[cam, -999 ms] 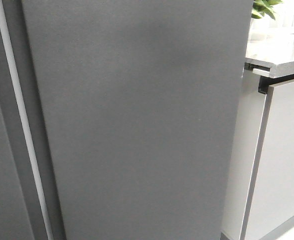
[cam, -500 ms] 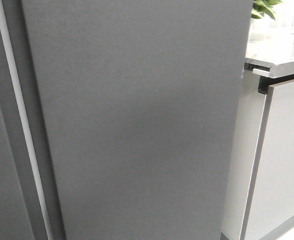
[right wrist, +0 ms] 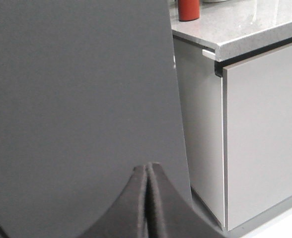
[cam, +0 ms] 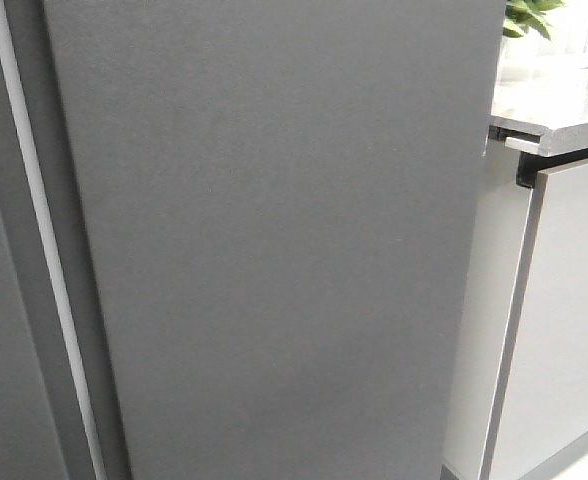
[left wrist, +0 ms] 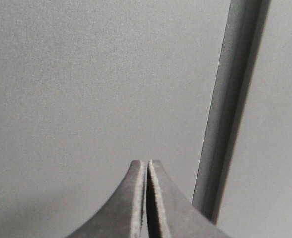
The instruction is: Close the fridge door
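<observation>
The fridge door (cam: 274, 250) fills most of the front view, showing only its matte dark grey outside; its white liner is hidden. It also shows in the right wrist view (right wrist: 76, 89). My right gripper (right wrist: 148, 166) is shut and empty, its tips close to the door face near the door's edge by the cabinet. My left gripper (left wrist: 147, 162) is shut and empty, its tips close to a flat grey panel (left wrist: 96, 79) beside a vertical seam (left wrist: 230, 109). I cannot tell which panel that is. Neither gripper shows in the front view.
A pale vertical strip (cam: 34, 250) and another dark grey panel (cam: 4, 380) lie left of the door. To the right stand a light grey cabinet front (cam: 564, 320), a stone countertop (cam: 554, 100) with a plant (cam: 529, 15), and a red container (right wrist: 188, 10).
A faint shadow on the upper part of the door has faded. The door itself has not visibly moved.
</observation>
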